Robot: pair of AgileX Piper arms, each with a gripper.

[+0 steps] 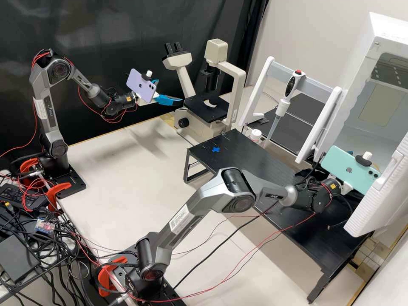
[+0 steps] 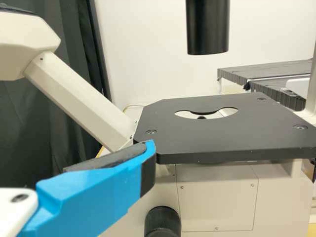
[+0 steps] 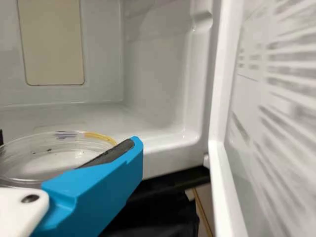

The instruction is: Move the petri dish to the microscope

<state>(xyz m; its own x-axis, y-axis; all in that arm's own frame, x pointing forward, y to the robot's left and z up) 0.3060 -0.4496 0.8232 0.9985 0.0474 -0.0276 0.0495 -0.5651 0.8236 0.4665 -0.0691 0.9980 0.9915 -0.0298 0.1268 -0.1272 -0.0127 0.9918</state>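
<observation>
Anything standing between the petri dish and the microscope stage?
In the high view, the white rack with its pipette, then the microscope's upright column, seem to stand on the direct line from the open white cabinet, where the right gripper holds the dish, to the stage.

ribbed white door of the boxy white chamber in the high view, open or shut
Open: the door stands swung out from the chamber, and the right wrist view looks in at its pale inner wall.

Two arms (image 1: 187, 216) are standing, two phones (image 1: 141, 86) are riding — one microscope (image 1: 239, 89), one pipette (image 1: 281, 107), one bottle (image 1: 255, 136), one petri dish (image 3: 52, 157) are showing.
</observation>
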